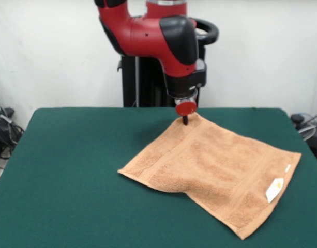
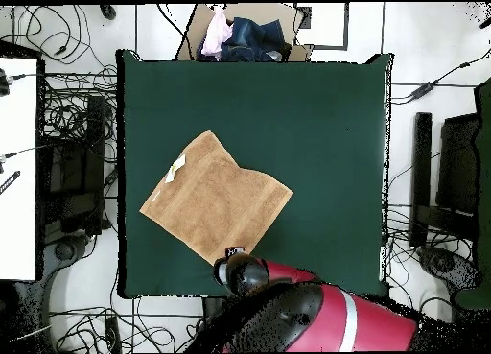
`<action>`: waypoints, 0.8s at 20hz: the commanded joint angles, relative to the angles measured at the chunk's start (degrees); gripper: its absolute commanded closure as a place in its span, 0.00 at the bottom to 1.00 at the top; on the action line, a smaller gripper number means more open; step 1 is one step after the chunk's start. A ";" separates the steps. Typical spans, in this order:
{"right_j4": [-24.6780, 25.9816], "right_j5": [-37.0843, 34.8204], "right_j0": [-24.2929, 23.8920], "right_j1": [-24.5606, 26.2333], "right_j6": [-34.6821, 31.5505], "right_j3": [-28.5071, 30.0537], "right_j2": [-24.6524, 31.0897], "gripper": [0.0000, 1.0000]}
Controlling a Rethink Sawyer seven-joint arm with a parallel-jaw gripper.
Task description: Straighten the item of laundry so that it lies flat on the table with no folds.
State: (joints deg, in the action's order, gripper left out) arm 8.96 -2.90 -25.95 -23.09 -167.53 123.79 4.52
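The tool (image 1: 185, 120) meets the towel's (image 1: 215, 168) far corner; grip state, and whether the corner is clear of the table (image 1: 65, 170), seemingly indiscernible.

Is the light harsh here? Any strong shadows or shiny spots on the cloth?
Front view: soft, even light; the towel casts only a thin shadow along its near edge, and the table shows no glare. Overhead view: flat light too, with hardly any shadow around the towel.

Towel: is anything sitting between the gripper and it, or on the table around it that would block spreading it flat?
Nothing visible. The gripper is right at the towel's far corner with no object between them. The table around the towel shows only bare green cloth in both views.
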 commanded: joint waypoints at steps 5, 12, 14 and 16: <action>-2.69 -2.33 -1.88 0.80 -3.03 0.59 7.52 1.00; 2.05 2.47 -6.66 3.86 -0.96 2.26 6.12 1.00; 4.05 6.01 -7.69 5.46 -1.28 3.44 5.03 1.00; 6.49 10.20 -8.60 7.56 -1.83 4.74 3.66 1.00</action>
State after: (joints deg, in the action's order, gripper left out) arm 9.92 -1.60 -31.40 -22.41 -167.53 125.29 6.88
